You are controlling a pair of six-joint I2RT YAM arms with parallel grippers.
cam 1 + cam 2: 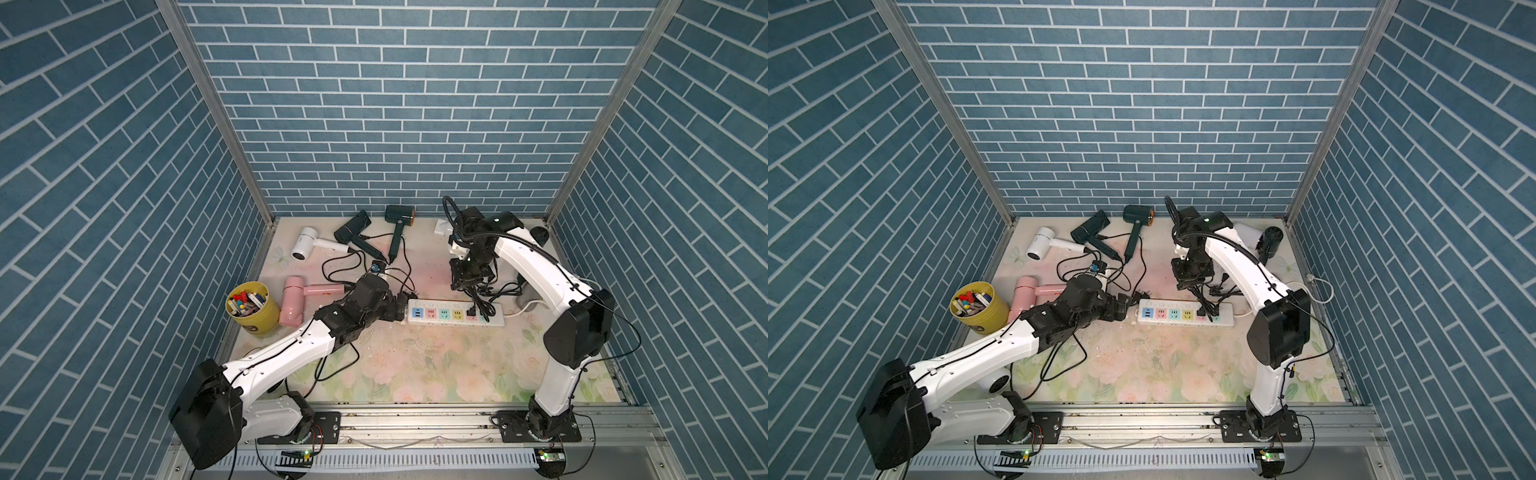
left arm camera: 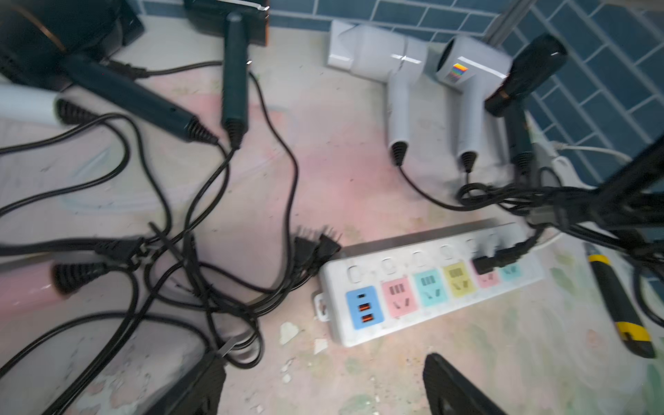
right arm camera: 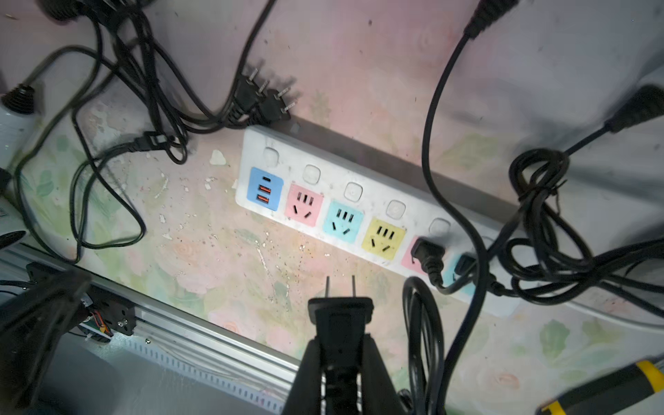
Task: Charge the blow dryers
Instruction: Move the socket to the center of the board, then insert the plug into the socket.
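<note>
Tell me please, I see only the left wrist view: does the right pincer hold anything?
Observer: Yes. In the right wrist view the right pincer is shut on a black two-pin plug. Its pins are in no socket.
Operator: How many sockets are taken? My picture is blurred there.
Observer: Two. The right wrist view shows one plug and another plug in the last two sockets of the power strip, past the yellow socket.
Operator: Is something standing beside the left arm, outside my picture?
Observer: Yes. In both top views a yellow cup full of pens stands right beside the pink blow dryer.
</note>
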